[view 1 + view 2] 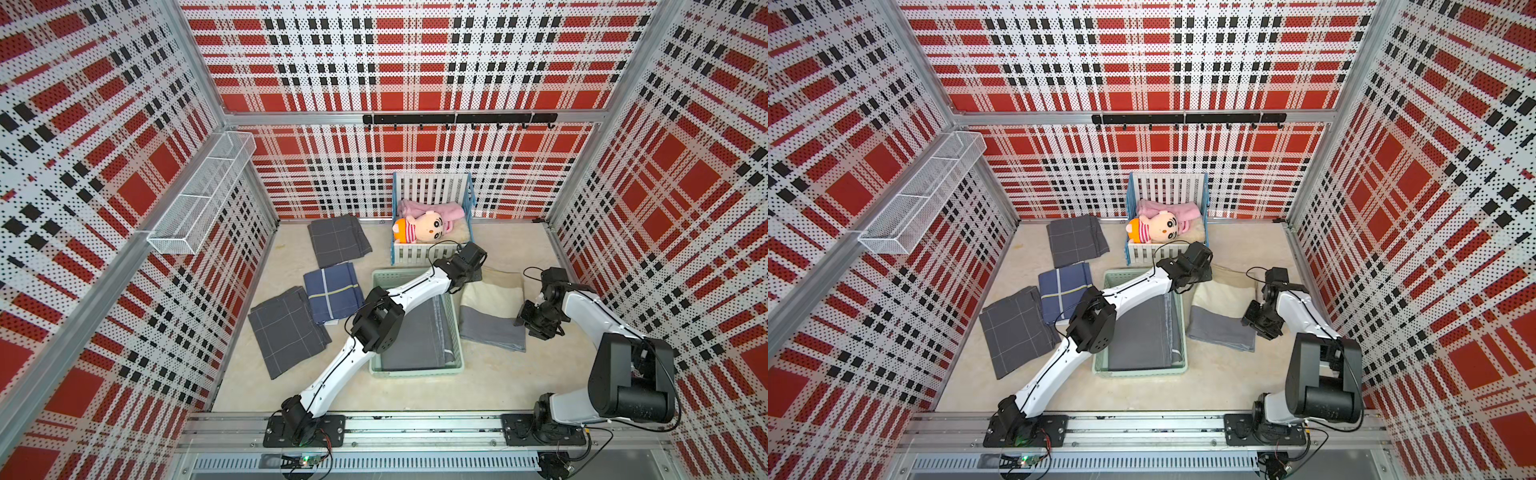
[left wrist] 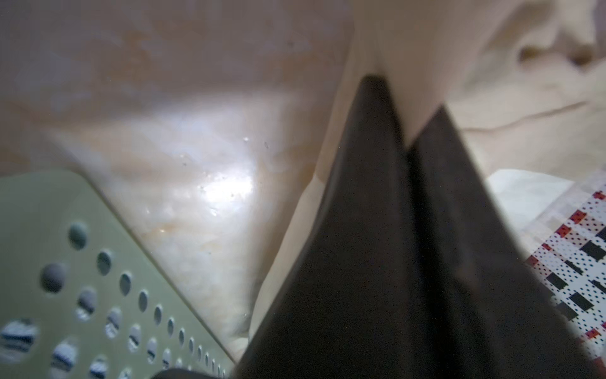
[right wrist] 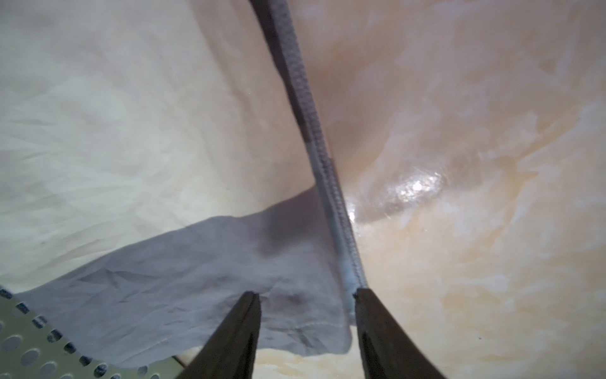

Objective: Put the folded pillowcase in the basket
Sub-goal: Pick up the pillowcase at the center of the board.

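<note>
A folded pillowcase, cream with a grey band (image 1: 492, 307) (image 1: 1223, 316), lies flat on the pale marbled counter (image 1: 415, 395). It sits just beside the shallow mint-green perforated plastic basket (image 1: 415, 372) (image 1: 1142, 372), on the right arm's side, and is not inside it. A folded dark grey cloth (image 1: 415, 336) already fills the basket.

The left arm reaches across the basket, and the left gripper (image 1: 477, 276) (image 2: 406, 98) sits at the pillowcase's far cream corner. Its jaws are pressed together, pinching cream fabric between their tips. The right gripper (image 1: 523, 319) (image 3: 305, 295) sits at the near grey edge with its jaws spread. One is over the grey band and the other touches the stitched hem, and they clamp nothing.

Beyond the basket stands a white-slatted, blue-framed toy crib (image 1: 432, 187).
</note>
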`<state>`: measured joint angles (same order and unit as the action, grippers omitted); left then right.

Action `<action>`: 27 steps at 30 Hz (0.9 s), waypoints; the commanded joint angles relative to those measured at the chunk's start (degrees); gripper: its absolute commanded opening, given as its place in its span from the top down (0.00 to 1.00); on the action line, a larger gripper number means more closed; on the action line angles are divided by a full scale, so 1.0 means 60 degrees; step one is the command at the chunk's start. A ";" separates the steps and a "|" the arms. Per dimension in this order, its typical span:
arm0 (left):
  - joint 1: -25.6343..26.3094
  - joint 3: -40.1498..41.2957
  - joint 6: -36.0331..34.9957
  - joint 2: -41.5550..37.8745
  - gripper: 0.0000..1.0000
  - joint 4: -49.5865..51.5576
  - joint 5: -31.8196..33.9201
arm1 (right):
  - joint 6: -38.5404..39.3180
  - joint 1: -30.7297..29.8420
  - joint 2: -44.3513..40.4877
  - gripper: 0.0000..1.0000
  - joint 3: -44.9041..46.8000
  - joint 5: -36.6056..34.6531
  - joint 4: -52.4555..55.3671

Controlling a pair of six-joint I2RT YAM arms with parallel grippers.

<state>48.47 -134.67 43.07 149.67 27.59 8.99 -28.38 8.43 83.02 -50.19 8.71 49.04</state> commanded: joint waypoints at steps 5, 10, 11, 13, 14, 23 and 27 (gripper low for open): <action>-0.0139 0.0403 -0.0227 -0.0532 1.00 -0.0453 -0.0087 | -0.0111 -0.0007 0.0210 0.45 0.0432 -0.0030 0.0070; -0.0140 0.0756 -0.0226 -0.0641 1.00 -0.0582 -0.0199 | -0.0483 -0.0666 0.0503 0.47 0.0877 0.0267 -0.0195; -0.0139 0.0790 -0.0246 -0.0634 1.00 -0.0588 -0.0223 | -0.0774 -0.0827 0.0553 0.48 0.0983 0.0281 -0.0189; -0.0139 0.0868 -0.0249 -0.0684 1.00 -0.0614 -0.0227 | -0.1001 -0.0961 0.0537 0.53 0.1230 0.0397 -0.0244; -0.0139 0.0896 -0.0263 -0.0704 1.00 -0.0644 -0.0267 | -0.1054 -0.0993 0.0481 0.55 0.1342 0.0409 -0.0297; 0.0000 0.0970 -0.0634 -0.0968 1.00 -0.0765 -0.0670 | -0.1223 -0.0984 0.0138 1.00 0.1178 -0.0042 -0.0453; 0.0116 0.1027 -0.0911 -0.1335 1.00 -0.0792 -0.0803 | -0.1467 -0.0987 -0.0745 1.00 0.1070 -0.0180 -0.0487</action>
<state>48.25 -128.79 39.88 146.56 24.47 5.54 -35.55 2.76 82.65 -43.44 10.22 46.59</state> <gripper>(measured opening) 0.050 0.053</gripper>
